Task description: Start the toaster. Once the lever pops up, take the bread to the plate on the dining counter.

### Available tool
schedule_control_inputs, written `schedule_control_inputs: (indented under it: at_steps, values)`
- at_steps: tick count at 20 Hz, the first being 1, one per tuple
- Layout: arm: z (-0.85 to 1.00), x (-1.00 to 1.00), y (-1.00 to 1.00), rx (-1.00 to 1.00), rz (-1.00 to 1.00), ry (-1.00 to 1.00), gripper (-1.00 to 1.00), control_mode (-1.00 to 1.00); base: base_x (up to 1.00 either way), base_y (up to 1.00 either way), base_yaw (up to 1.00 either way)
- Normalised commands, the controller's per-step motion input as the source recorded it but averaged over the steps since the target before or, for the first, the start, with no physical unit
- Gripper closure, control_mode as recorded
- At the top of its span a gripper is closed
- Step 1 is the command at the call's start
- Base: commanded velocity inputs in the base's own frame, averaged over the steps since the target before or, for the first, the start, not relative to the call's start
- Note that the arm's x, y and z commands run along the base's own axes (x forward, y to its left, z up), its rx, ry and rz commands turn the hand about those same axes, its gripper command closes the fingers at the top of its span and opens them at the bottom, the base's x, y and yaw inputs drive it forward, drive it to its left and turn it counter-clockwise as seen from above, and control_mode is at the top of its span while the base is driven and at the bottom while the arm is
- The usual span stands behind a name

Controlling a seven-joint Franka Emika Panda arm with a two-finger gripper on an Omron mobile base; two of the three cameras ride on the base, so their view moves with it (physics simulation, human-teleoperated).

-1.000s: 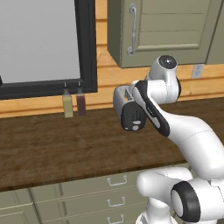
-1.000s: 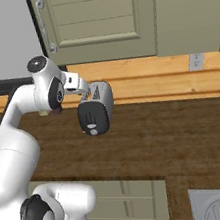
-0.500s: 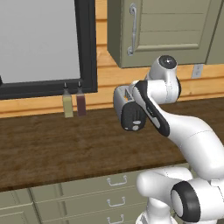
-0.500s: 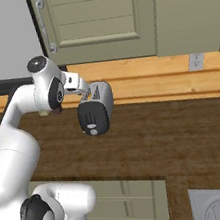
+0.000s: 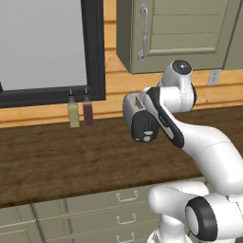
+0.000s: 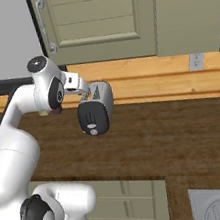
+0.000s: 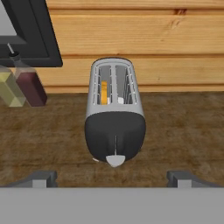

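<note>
Above the toaster your gripper hovers, jaws spread wide, waiting for the pressed lever to pop up.

Toaster on the worktop, near the back wall, end panel toward the robot; bread in its left slot as seen from the hand. Two bottles side by side on the worktop, left of the toaster, below the window. Wall cabinet above the toaster. Drawers under the worktop.
</note>
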Motion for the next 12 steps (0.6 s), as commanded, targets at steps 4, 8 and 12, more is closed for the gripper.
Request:
schedule_control_inputs:
  at_steps: [4,8,12]
  values:
    - [0.0,0.0,0.0,0.0,0.0,0.0,-1.0,-1.0,0.0,0.0,0.0]
    - [0.0,0.0,0.0,0.0,0.0,0.0,-1.0,-1.0,0.0,0.0,0.0]
    - [0.0,0.0,0.0,0.0,0.0,0.0,-1.0,-1.0,0.0,0.0,0.0]
